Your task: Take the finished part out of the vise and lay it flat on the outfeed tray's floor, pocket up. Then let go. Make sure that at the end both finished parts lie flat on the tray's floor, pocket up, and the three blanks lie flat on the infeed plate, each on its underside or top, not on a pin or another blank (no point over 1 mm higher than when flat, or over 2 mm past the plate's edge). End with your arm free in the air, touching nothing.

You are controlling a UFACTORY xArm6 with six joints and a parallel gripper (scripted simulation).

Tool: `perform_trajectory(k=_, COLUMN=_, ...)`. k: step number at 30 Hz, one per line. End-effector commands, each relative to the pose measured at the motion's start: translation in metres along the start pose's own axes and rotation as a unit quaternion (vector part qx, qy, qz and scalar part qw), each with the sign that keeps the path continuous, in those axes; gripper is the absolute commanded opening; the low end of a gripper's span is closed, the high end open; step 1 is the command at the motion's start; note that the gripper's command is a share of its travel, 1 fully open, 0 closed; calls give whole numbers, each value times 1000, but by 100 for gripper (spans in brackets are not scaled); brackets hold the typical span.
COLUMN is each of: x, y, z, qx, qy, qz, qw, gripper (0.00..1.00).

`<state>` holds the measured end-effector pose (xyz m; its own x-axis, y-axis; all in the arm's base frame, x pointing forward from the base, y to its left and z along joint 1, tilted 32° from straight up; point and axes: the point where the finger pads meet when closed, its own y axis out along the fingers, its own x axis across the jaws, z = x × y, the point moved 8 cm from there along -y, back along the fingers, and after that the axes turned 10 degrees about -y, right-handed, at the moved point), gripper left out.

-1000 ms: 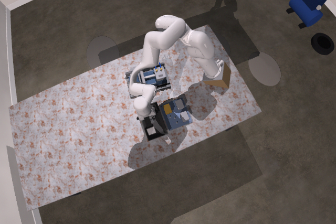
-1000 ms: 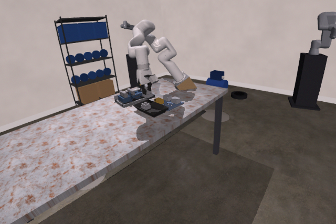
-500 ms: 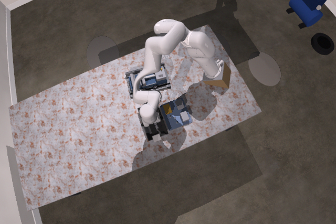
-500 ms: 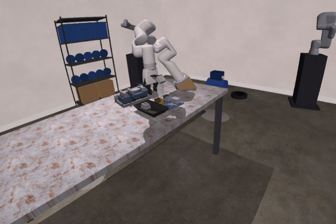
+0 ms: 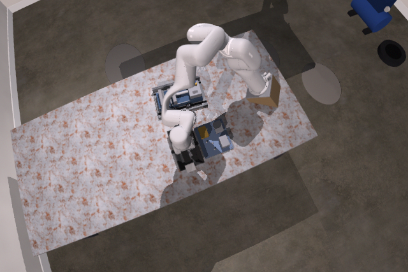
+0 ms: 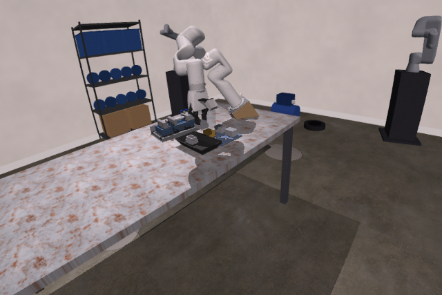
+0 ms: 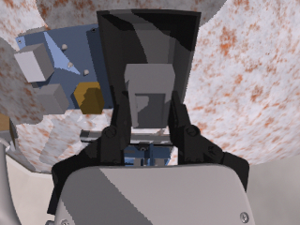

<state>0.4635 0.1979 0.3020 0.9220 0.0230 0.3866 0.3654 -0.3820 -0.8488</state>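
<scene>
My gripper (image 7: 149,101) (image 6: 199,117) is shut on the finished part (image 7: 150,82), a light grey block with a darker pocket on the face turned toward the wrist camera. It holds the part in the air above the black outfeed tray (image 7: 150,32) (image 6: 207,146) (image 5: 198,156). The part is clear of the tray floor. Another grey block (image 6: 191,138) lies in the tray at the end near the vise; it is hidden in the wrist view. The blue and grey vise (image 5: 194,94) (image 6: 175,124) stands behind the tray, partly covered by my arm in the overhead view.
A blue mat (image 5: 214,148) (image 6: 224,139) (image 7: 63,51) beside the tray carries a yellow block (image 5: 203,132) (image 7: 89,99) and grey blocks (image 5: 224,141) (image 7: 32,63). The arm's wooden base wedge (image 5: 269,94) (image 6: 245,111) stands at the table's far end. The table's front edge is close beyond the tray.
</scene>
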Motion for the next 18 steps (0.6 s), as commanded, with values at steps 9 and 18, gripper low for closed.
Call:
perform_trajectory(k=9, x=2, y=-2, z=1, qx=1, qy=1, qz=-2, qw=1000, gripper=0)
perform_trajectory(k=18, x=2, y=-3, z=2, qx=1, qy=1, qz=-2, qw=1000, gripper=0)
